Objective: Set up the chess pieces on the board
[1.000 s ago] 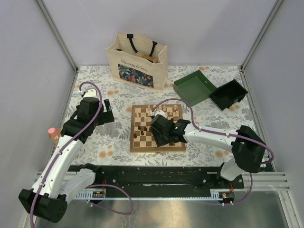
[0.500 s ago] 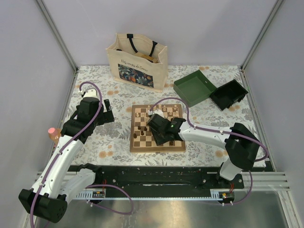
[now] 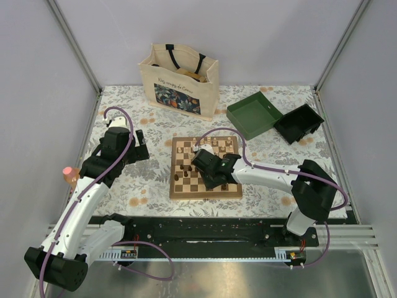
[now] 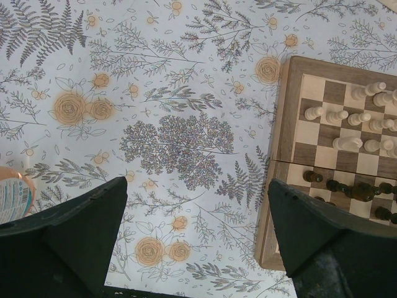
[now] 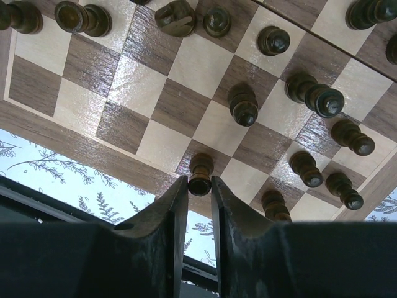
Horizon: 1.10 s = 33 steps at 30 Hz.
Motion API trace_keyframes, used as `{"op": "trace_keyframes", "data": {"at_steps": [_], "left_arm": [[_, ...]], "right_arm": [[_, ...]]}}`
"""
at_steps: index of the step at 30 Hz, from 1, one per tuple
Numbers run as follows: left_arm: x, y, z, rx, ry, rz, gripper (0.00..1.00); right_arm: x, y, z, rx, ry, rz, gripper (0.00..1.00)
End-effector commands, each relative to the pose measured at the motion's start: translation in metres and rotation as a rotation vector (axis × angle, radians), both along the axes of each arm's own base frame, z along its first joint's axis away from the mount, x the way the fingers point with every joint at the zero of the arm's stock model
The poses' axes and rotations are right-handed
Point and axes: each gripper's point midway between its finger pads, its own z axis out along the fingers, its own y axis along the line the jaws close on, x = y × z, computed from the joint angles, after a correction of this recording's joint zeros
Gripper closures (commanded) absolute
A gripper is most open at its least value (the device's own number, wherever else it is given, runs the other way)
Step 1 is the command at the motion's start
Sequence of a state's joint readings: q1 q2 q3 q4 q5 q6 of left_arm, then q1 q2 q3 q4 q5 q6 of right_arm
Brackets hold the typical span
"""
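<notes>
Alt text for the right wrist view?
The right tool pinches a dark pawn between its fingers at the edge of the chessboard. Other dark pieces stand scattered on squares beyond.

the board (image 4: pixel 284 124) is checkered tan and brown, chess pieces (image 4: pixel 347 143) cream or dark brown

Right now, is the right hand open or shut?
Shut: the right hand pinches a dark pawn between its fingers, upright at the board edge.
</notes>
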<state>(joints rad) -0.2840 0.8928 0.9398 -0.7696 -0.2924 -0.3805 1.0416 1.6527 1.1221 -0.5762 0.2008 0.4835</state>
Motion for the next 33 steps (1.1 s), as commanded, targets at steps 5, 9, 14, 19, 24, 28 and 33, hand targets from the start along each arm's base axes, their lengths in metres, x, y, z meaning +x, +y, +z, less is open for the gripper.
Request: {"op": "trace_keyframes", "data": {"at_steps": [5, 9, 14, 19, 24, 28, 33], "left_arm": [[0.002, 0.003, 0.002, 0.012, -0.017, 0.004, 0.01], [0.002, 0.003, 0.002, 0.011, -0.017, 0.002, 0.01], [0.002, 0.003, 0.002, 0.013, -0.017, 0.001, 0.01], [0.002, 0.003, 0.002, 0.012, -0.019, 0.002, 0.01], [0.001, 0.003, 0.002, 0.011, -0.018, 0.001, 0.01], [0.002, 0.002, 0.002, 0.009, -0.016, -0.001, 0.01], [0.001, 0.002, 0.001, 0.008, -0.015, 0.0, 0.01]], "right_arm": [[0.008, 0.009, 0.016, 0.027, -0.049, -0.007, 0.8], [0.01, 0.004, 0.033, 0.053, -0.084, -0.02, 0.82], [0.015, -0.016, 0.072, 0.109, -0.19, -0.074, 0.83], [0.014, -0.05, 0.095, 0.115, -0.268, -0.144, 0.83], [0.004, -0.081, 0.08, 0.064, -0.231, -0.195, 0.83], [-0.005, -0.088, 0.06, 0.051, -0.177, -0.208, 0.83], [-0.009, -0.088, 0.038, 0.005, -0.122, -0.206, 0.83]]}}
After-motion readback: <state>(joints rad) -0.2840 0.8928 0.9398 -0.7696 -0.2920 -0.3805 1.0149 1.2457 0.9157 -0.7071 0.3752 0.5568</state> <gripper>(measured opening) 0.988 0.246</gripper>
